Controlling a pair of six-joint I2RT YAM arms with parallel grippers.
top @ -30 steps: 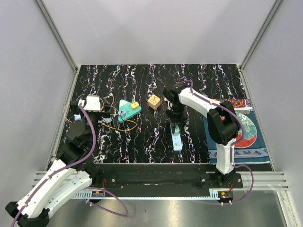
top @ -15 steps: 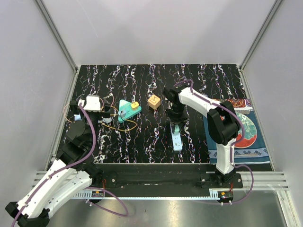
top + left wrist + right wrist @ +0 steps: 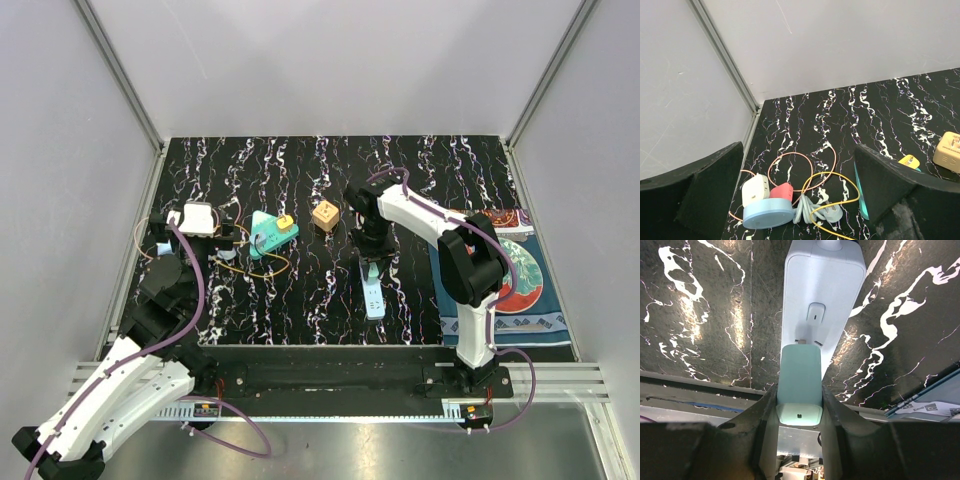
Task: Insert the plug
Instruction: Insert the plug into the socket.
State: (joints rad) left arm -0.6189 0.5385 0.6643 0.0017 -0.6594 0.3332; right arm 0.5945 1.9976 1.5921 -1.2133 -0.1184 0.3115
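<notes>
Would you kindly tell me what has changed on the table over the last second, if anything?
The left gripper drew back very slightly toward the near edge, open and empty. The right gripper stays shut on the mint-green rectangular plug, its tip over the white plastic power strip. The strip and the coiled cables on the left have not moved.

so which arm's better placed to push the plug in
Right. The right gripper is shut on the mint plug, its tip at the white power strip. The left gripper hangs open, away by the chargers.
</notes>
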